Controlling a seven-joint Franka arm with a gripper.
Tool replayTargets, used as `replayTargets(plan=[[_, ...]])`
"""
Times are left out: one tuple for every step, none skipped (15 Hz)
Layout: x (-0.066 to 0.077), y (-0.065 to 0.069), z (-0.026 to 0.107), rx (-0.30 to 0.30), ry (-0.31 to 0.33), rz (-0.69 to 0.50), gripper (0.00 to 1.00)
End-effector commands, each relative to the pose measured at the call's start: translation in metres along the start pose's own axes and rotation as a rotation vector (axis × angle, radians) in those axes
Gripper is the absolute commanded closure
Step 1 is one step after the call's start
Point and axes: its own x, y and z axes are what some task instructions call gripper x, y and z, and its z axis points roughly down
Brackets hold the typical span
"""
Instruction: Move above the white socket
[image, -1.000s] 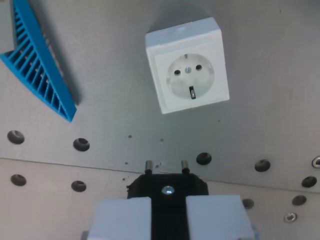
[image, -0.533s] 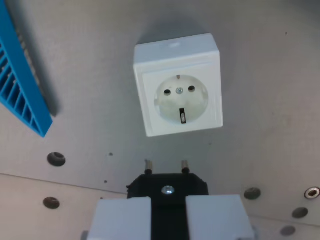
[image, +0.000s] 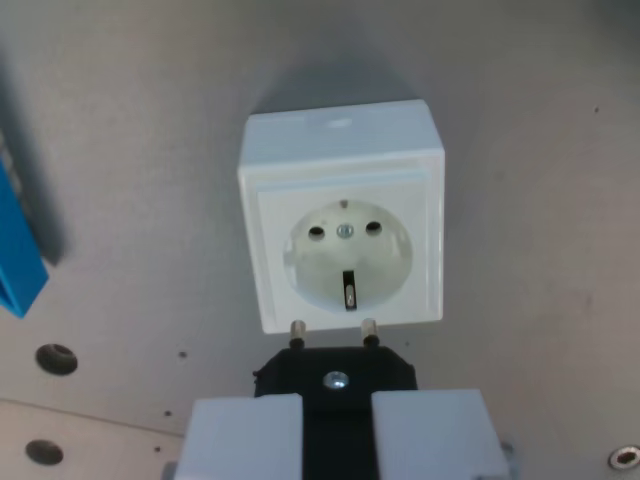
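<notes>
A white square socket with a round recess, two holes and a centre screw lies on the grey metal plate, filling the middle of the wrist view. My gripper sits at the bottom edge, its two pale fingers shut on a black plug. The plug's two metal pins point up in the picture and their tips overlap the socket's lower rim. The pins are slightly below the socket's holes in the image.
A blue ribbed plastic part shows at the wrist view's left edge. Round holes dot the plate at the lower left, and a screw sits at the lower right corner.
The camera has moved toward the socket: it has grown and slid down and left in the picture until the plug's pins reach its lower rim. The blue part has nearly left the view.
</notes>
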Motion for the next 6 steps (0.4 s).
replayTargets(plan=[[-0.004, 0.006, 0.016, -0.065, 0.088, -0.076, 1.0], [-0.004, 0.007, 0.019, -0.067, 0.084, -0.076, 1.0], [-0.004, 0.007, 0.022, -0.069, 0.081, -0.075, 1.0], [-0.004, 0.007, 0.025, -0.072, 0.08, -0.07, 1.0], [-0.004, 0.007, 0.026, -0.074, 0.078, -0.068, 1.0], [-0.005, 0.007, 0.028, -0.075, 0.077, -0.067, 1.0]])
